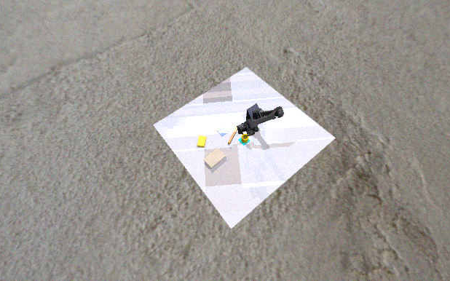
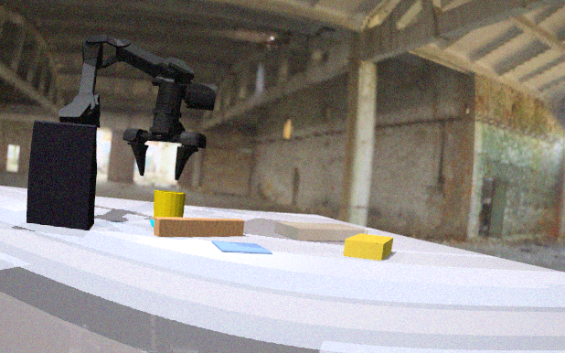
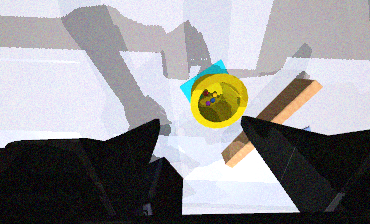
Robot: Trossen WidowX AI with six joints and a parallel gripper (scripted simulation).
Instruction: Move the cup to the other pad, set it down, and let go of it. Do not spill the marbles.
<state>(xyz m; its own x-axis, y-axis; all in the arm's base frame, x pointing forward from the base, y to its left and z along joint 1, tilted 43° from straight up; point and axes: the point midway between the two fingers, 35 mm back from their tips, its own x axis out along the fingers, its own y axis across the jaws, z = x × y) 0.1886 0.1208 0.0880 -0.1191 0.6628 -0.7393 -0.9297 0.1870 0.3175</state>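
The yellow cup [image 1: 245,139] [image 2: 169,204] [image 3: 242,95] stands upright on the cyan pad [image 1: 241,141] [image 2: 152,222] [image 3: 187,89]. Several small marbles [image 3: 211,98] lie inside the cup in the wrist view. My gripper [image 2: 160,177] [image 3: 200,121] is open and empty, with its fingertips above the cup's rim and clear of it. The blue pad [image 1: 223,132] [image 2: 242,248] lies flat with nothing on it, beyond the orange-brown bar from the cup. In the wrist view only a sliver of the blue pad shows behind the right finger.
The orange-brown bar [image 1: 232,136] [image 2: 198,227] [image 3: 276,120] lies between the two pads, close to the cup. A yellow block [image 1: 202,141] [image 2: 367,247] and a flat beige block [image 1: 215,158] [image 2: 318,230] lie farther off. The arm's black base box [image 2: 61,174] stands at the left in the exterior view.
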